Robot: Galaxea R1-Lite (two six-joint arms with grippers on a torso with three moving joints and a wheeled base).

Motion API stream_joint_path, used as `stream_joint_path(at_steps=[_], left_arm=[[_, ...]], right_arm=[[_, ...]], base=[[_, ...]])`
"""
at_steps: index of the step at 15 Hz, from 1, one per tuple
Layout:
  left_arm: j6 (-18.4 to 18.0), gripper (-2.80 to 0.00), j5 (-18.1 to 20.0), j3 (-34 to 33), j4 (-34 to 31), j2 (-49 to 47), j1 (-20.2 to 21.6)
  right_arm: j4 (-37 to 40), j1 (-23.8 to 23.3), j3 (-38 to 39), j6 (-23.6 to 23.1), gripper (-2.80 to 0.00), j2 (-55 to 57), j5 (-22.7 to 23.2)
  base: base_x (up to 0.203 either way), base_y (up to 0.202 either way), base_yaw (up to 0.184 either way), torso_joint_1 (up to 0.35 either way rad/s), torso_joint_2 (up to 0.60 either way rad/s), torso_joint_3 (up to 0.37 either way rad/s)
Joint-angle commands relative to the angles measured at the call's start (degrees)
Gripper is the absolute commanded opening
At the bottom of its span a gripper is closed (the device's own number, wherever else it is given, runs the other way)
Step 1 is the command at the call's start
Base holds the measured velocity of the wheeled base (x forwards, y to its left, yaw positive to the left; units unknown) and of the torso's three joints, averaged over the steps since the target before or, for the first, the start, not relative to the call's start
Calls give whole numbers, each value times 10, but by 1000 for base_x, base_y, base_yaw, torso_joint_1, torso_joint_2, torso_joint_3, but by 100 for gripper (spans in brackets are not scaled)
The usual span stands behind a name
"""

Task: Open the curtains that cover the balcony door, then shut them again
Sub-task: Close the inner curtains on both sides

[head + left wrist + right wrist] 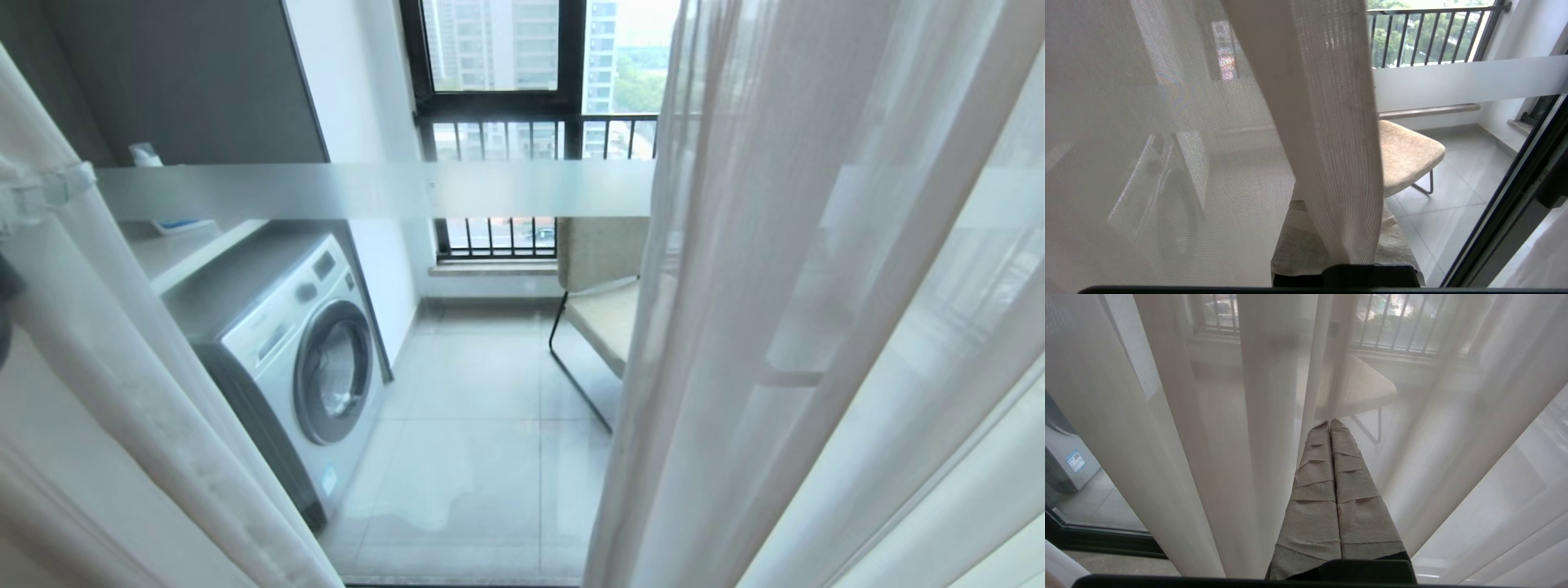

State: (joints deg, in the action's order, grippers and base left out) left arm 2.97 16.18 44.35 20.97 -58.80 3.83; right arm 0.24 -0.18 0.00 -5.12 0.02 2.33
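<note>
Curtains (816, 327) of sheer white cloth hang parted in the head view, one panel at the left edge and the other covering the right half, with the balcony door (375, 189) glass bare between them, its frosted white band running across. Through the glass stand a washing machine (302, 351) by the left wall, a beige chair (600, 314) near the right panel, and a black-framed window with railing (498, 131) at the back. The left gripper (1347, 253) shows in the left wrist view with its taped fingers (1298, 245) pressed shut on a hemmed fold of the sheer curtain, which rises from between them; the door's black frame (1506, 196) runs just beside. The right gripper (1330, 424) points at the right panel's folds, its wrapped fingers (1349, 490) closed flat together, empty, with the chair dim behind the cloth
</note>
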Motion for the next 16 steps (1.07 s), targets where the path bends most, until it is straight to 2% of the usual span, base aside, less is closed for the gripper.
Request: stream_joint_path(at_steps=[1,16], left_arm=[[0,-280,1,0,1,1,0],[0,-280,1,0,1,-5,0]], right_arm=[[0,0,0,-1,-280,0,0],[0,0,0,-1,-280,0,0]], base=[[0,-193,5,3,5,2],[0,-192,4,2,2,2]])
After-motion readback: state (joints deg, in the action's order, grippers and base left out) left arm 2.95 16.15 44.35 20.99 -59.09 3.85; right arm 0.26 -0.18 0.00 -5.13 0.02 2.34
